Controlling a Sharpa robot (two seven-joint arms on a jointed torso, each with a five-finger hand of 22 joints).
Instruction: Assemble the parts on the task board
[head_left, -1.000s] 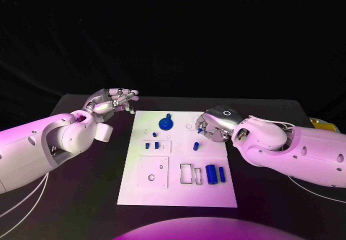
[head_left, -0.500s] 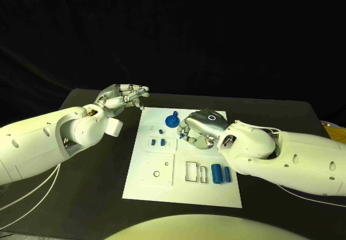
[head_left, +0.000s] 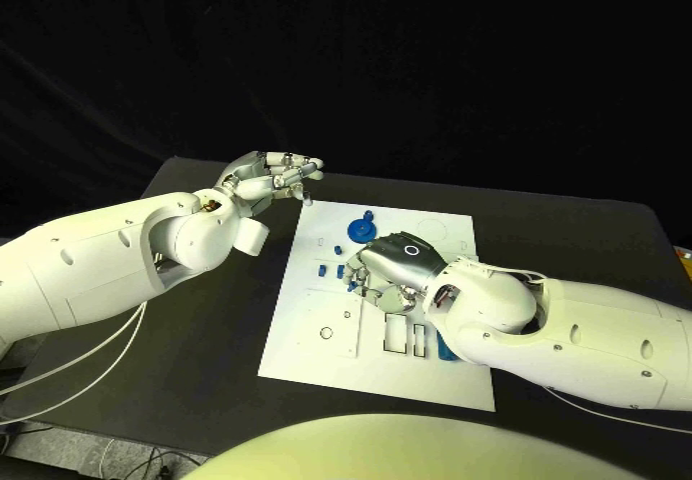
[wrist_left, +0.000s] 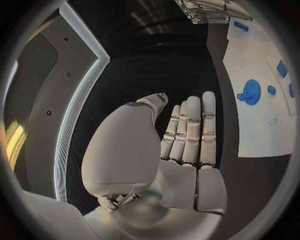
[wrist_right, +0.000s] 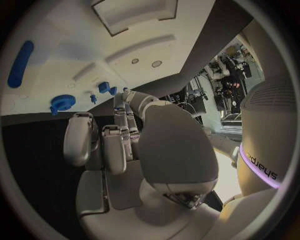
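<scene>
The task board (head_left: 378, 370) lay flat in the middle of the black table (head_left: 202, 340). The left hand (head_left: 267, 178) hovered off the board's far left corner, fingers curled loosely and holding nothing. The right hand (head_left: 389, 265) hung over the board's middle, knuckles up, fingers bent down toward the small blue pegs (head_left: 320, 266); whether it gripped anything could not be told. A blue gear (head_left: 361, 229) sat near the far edge, and a blue cylinder (head_left: 420, 343) lay by the right wrist.

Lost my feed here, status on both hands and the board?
Left hand off the board's far left corner, holding nothing. Right hand low over the task board middle, grasp unclear. Blue gear free at the far end. No obstruction seen.
</scene>
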